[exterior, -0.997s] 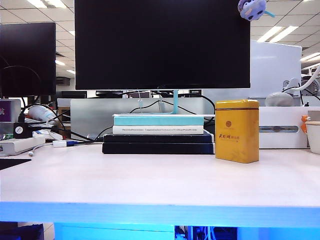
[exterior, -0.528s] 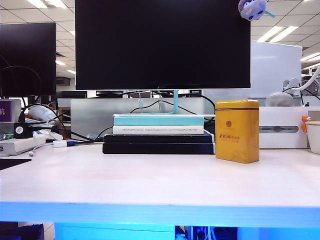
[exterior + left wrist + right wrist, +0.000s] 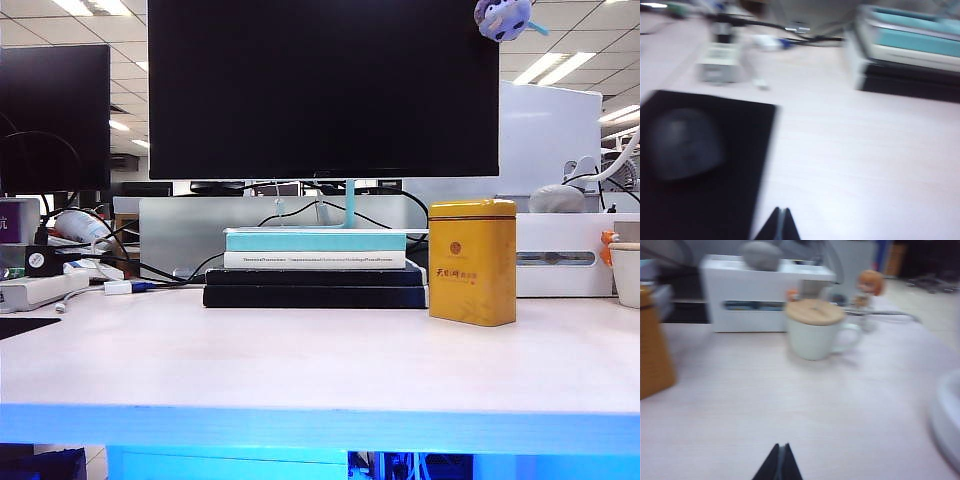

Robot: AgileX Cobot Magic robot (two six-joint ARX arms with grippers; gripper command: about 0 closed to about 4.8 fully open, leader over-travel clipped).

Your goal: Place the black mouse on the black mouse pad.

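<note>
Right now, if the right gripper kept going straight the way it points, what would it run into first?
Probably the white mug with a wooden lid; the shut right gripper points across bare pale tabletop toward it, though depth is unclear.

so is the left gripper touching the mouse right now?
Apart. The left wrist view shows the left gripper, jaws shut, over bare table, while the mouse lies on the mouse pad, with pad surface showing between them.

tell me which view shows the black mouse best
The left wrist view: the black mouse lies blurred on the black mouse pad. The exterior view shows only a pad corner and no mouse; the right wrist view shows neither.
</note>
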